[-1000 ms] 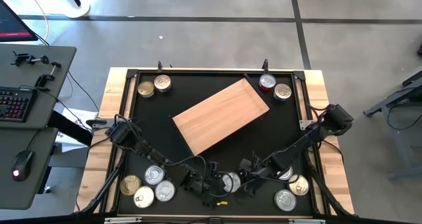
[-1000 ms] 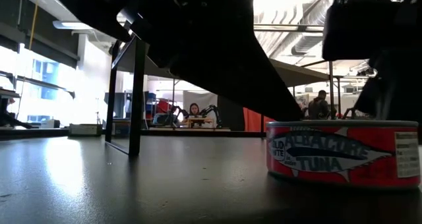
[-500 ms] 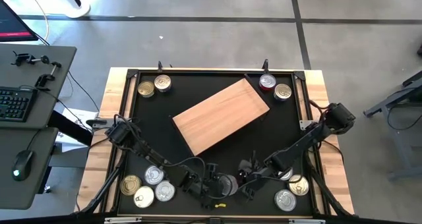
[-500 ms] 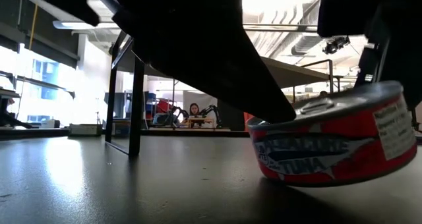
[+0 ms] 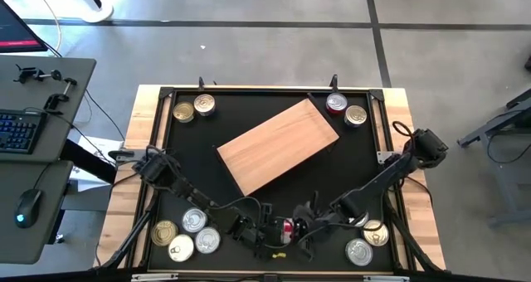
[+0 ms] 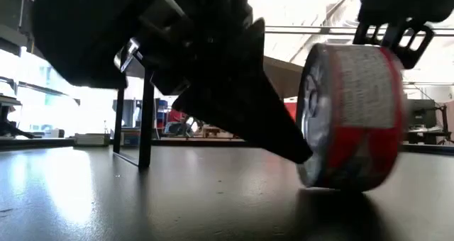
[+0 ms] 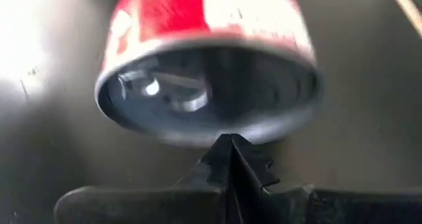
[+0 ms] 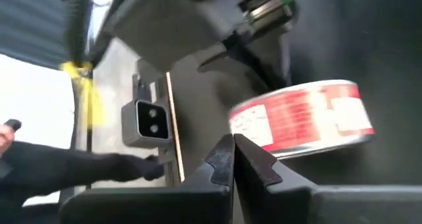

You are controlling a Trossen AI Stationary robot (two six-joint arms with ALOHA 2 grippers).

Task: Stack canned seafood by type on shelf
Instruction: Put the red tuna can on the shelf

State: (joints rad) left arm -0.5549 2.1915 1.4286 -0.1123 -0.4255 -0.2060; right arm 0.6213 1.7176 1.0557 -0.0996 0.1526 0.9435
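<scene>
Red-labelled tin [image 6: 351, 117] stands on edge near the shelf's [image 5: 278, 145] front side, between both clenched grippers, left [image 7: 230, 159] and right [image 8: 234, 159]; apparently ungripped. Keep it on edge and grasp it.

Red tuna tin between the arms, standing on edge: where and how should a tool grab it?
Judging by its pose, pinch the red tin across its two flat faces, coming down from above. It stands on its rim on the table, so the curved wall would likely roll away; the faces give the fingers flat purchase.
</scene>
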